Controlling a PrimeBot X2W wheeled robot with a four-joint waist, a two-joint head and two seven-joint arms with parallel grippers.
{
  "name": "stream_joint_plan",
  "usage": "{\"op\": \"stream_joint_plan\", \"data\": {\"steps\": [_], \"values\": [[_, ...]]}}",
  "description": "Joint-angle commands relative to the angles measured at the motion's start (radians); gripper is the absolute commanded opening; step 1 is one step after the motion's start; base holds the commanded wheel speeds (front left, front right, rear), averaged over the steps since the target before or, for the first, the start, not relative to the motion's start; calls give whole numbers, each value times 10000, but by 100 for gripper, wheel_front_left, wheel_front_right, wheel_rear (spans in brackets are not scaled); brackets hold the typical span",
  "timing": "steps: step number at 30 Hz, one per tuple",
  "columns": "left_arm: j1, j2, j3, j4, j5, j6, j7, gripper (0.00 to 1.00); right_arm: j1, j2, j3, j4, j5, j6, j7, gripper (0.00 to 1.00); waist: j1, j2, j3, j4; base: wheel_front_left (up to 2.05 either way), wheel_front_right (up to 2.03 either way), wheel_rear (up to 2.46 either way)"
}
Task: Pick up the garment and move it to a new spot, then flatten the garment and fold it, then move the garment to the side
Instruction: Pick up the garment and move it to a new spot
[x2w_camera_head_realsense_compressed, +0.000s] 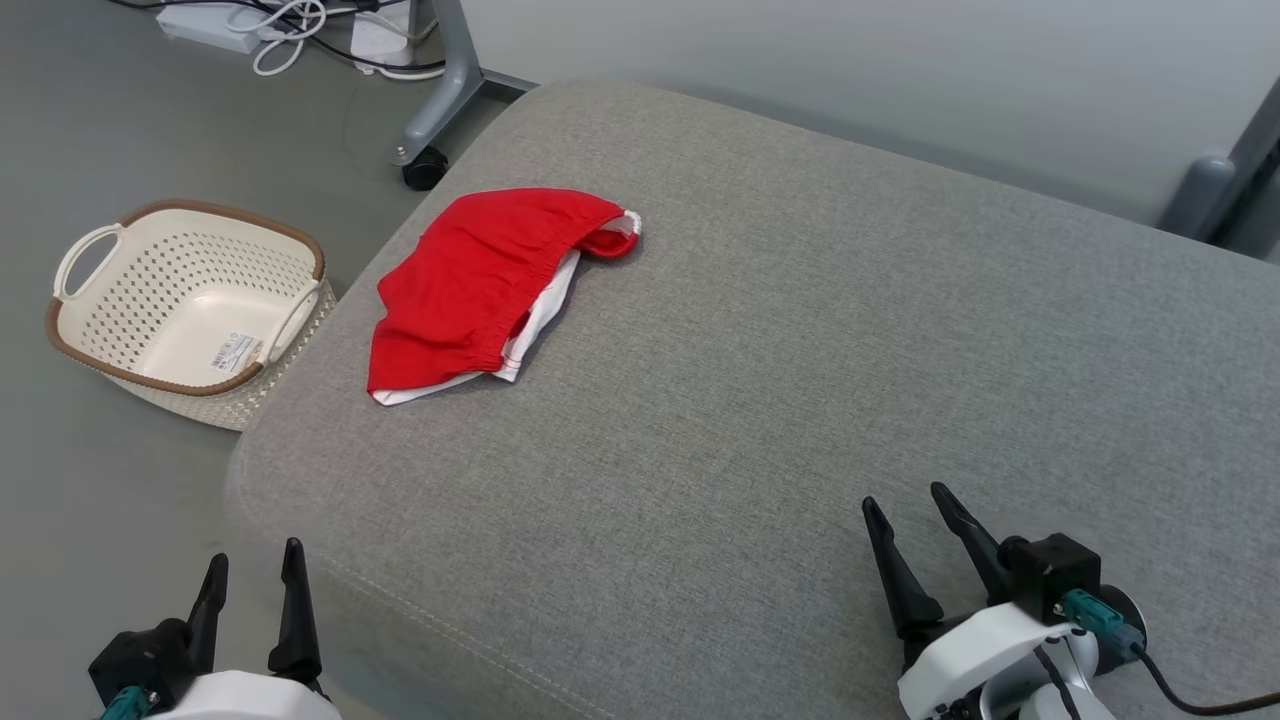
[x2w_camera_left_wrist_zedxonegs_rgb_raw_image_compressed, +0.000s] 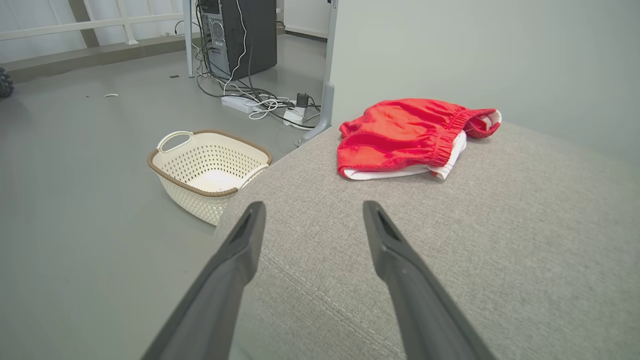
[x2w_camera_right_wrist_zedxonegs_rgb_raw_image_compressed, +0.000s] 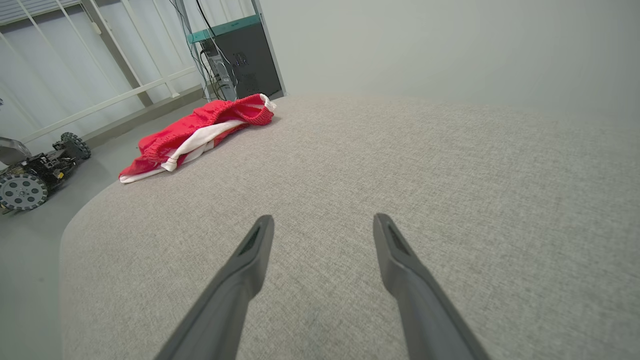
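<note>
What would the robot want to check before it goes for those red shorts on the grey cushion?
1. Left pincer open, nothing in it: ok.
2. Right pincer open, nothing in it: ok.
3. Red shorts fully on the grey cushion, nothing on top: ok.
4. Shorts lying flat: not ok, bunched, white lining showing.
5. Bare cushion for a new spot: ok.
</note>
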Motion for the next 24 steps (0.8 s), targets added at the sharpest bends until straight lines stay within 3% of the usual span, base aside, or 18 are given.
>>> {"op": "stream_joint_plan", "data": {"steps": [1,12,24], "values": [[-35,27,36,29,-58,25,-17,100,-112,-80,15,36,32,0,-48,100,0,0,21,-93,0,0,0],[-1668,285,307,1266,-318,-406,-17,100,-342,-77,116,-311,-306,0,-48,100,0,0,589,-1092,0,0,0],[-5220,2161,-289,4169,-339,-556,17,100,-1089,-77,717,-1402,-638,0,-47,100,0,0,1885,-2530,0,0,0]]}}
